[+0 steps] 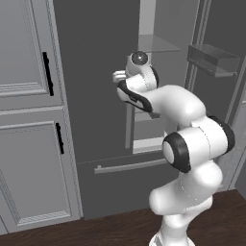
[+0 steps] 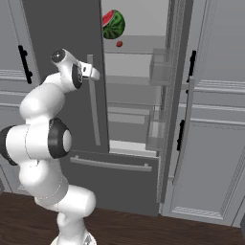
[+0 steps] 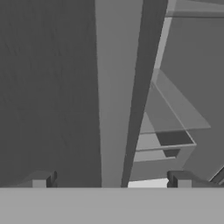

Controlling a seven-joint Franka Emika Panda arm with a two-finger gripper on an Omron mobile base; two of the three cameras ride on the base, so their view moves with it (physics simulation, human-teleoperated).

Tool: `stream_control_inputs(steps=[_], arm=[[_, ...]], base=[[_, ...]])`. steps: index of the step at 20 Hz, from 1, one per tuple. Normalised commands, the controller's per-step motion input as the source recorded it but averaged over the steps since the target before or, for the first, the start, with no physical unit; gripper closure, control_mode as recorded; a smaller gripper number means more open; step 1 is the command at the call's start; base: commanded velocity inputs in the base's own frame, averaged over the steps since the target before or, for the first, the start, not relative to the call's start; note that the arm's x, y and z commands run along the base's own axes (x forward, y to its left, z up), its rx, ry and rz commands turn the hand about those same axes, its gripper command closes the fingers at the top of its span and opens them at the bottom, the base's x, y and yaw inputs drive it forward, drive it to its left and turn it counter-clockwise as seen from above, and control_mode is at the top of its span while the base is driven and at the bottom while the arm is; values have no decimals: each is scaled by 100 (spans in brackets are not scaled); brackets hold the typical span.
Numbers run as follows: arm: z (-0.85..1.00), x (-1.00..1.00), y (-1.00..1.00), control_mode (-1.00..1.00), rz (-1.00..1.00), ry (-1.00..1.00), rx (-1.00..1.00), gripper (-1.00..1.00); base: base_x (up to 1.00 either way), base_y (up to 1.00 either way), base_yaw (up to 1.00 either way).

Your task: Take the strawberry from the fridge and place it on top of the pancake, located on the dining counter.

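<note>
Two dark fingertips of your gripper (image 3: pixel 111 179) stand wide apart at the bottom of the hand view, one low on the left (image 3: pixel 41 179) and one low on the right (image 3: pixel 181 179), with nothing between them but open air. Your claw is spread fully and holds nothing.

Item, just ahead of the claw: the long vertical bar handle (image 3: pixel 116 92) of the fridge's shut left door (image 2: pixel 72 57), running up the hand view between the two tips. You cannot tell from these views whether the tips touch it. In the right base view the hand sits just beside that handle, at about its upper end.

Item, past the handle: the fridge (image 1: pixel 96 96), dark grey, with its right door (image 2: pixel 174 95) swung open and the pale interior showing. You see glass shelves (image 3: pixel 175 131) inside, and clear door bins (image 1: pixel 214 60) on the open door.

Item, the strawberry (image 2: pixel 119 44): tiny and red, resting on an upper shelf inside the fridge, above and to the right of your hand, well apart from the claw.

Item, the watermelon piece (image 2: pixel 113 24): red flesh, green rind, on the same shelf, just beside and above the strawberry.

Item, surroundings: a bottom drawer (image 2: pixel 112 184) with a horizontal bar pull, light grey panelled cabinets (image 1: pixel 29 120) with black handles on either side, and a dark wood floor (image 1: pixel 96 230).
</note>
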Motion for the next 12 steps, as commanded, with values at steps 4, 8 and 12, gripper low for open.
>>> stream_control_inputs(steps=[4, 8, 12], arm=[[-12, 29, 1, -100, 0, 0, 0, -100], [-17, 29, -31, -100, 0, 0, 0, -100], [-21, 23, -33, -100, 5, 0, 1, -100]], base=[[0, 0, 0], [0, 0, 0], [0, 0, 0]])
